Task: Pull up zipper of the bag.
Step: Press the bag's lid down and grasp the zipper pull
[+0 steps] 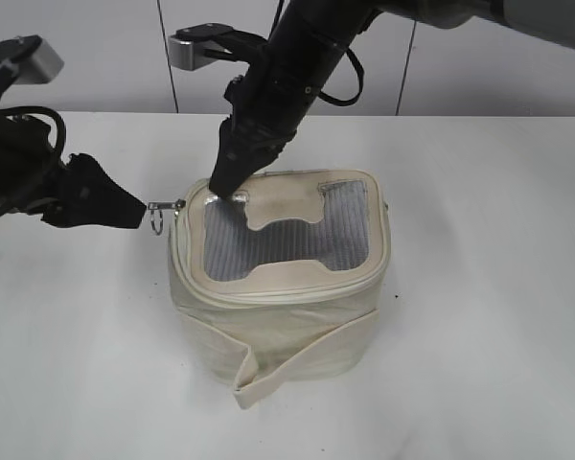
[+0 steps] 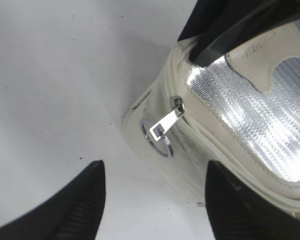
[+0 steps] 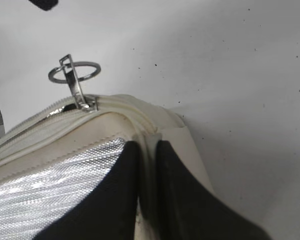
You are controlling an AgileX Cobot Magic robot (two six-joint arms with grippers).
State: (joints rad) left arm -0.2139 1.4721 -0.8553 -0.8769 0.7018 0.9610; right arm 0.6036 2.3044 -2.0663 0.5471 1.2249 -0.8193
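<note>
The right claw (image 1: 228, 184), matte black with wedge-shaped fingers, presses down on the lid of the bag (image 1: 280, 316) at its 10 o'clock corner; in its wrist view the two tips sit almost together, pinching a thin fold of cream rim. The left claw (image 2: 152, 200) hangs spread wide and empty, ribbed pads either side of the zipper (image 2: 165, 127), just off the silver pull and round ring. The bag is boxy, soft cream fabric with a shiny grey mesh window and a loose strap, standing mid-way on the plain white counter (image 1: 498, 287).
</note>
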